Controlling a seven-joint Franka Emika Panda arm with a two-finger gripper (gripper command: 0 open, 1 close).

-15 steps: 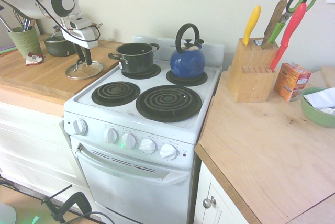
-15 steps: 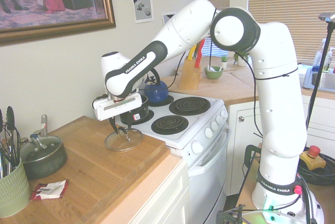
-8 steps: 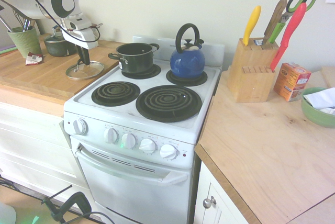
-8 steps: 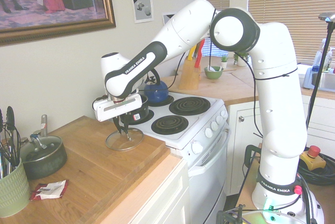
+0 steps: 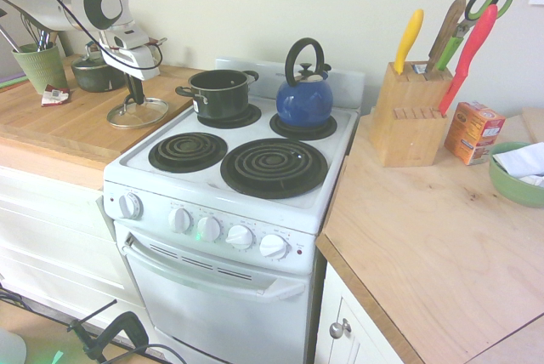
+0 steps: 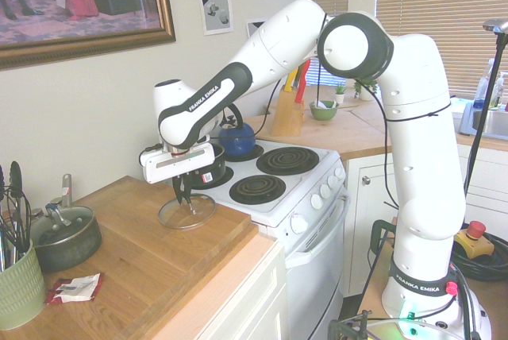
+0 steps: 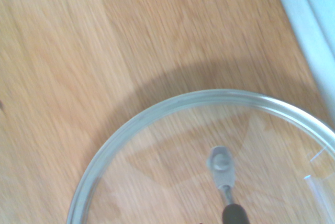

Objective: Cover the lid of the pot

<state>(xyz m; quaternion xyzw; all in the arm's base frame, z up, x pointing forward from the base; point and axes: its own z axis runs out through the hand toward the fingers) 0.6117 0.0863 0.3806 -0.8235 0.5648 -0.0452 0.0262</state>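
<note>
Crock and packet: the green ribbed utensil crock [image 6: 20, 292] stands nearest in the second exterior view, with a red and white packet [image 6: 77, 287] just beside it.
Saucepan: the dark long-handled saucepan [image 6: 67, 249] sits behind them under its own glass lid, apart from the work.
Lid: the round clear glass lid with thin metal rim [image 6: 175, 214] is over the pale wooden counter [image 6: 143, 237], near the stove edge; whether its rim touches the wood I cannot tell.
Jaws: the gripper [image 6: 187, 199] points down, its dark fingers drawn together on the lid's slim raised handle, probably because that is the easiest place to lift from and keeps the rim free to seat.
Lid direction: handle side up, glass roughly level; being round, the lid has no long axis, only the narrow handle near its middle.
Pot: the black cylindrical pot with two loop handles [image 5: 223, 102] stands upright and uncovered on a rear burner of the white stove [image 5: 212, 296], ready to receive the lid.
Kettle: the blue kettle [image 5: 304, 105] is beside it; the carry should stay clear of it.
Knife block: the light wooden knife block [image 5: 408, 130] is farther off.
</note>
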